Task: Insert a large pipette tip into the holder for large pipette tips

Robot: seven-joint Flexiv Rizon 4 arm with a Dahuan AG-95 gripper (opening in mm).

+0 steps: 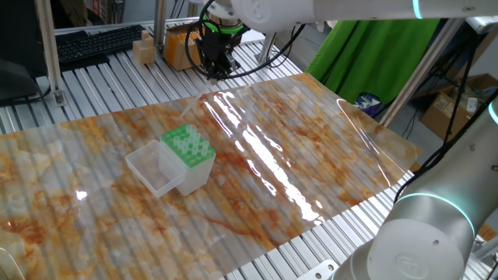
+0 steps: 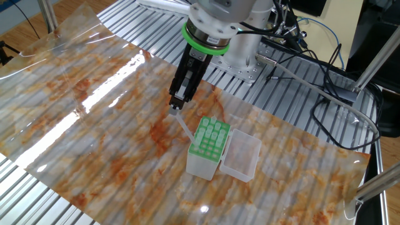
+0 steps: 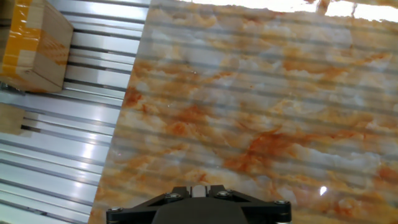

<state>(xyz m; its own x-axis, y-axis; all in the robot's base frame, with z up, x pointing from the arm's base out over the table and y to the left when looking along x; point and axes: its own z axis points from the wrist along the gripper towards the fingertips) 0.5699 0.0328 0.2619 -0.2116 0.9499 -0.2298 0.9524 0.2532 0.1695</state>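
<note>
The holder for large pipette tips [image 1: 187,145] is a clear box with a green rack plate, and its clear lid [image 1: 154,171] lies open beside it on the marbled mat. It also shows in the other fixed view [image 2: 210,137]. My gripper [image 2: 177,105] hangs above the mat just left of the holder, shut on the large pipette tip [image 2: 184,126]. The tip slants down from the fingers toward the rack's near edge. In the first fixed view the gripper [image 1: 214,72] is behind the holder. In the hand view a whitish piece [image 3: 198,189] sits between the shut fingers.
Cardboard boxes [image 1: 179,45] and a wooden block [image 1: 144,50] stand on the slatted table behind the mat; one box shows in the hand view [image 3: 34,43]. A keyboard [image 1: 97,43] lies at the back left. Cables [image 2: 325,94] trail near the arm base.
</note>
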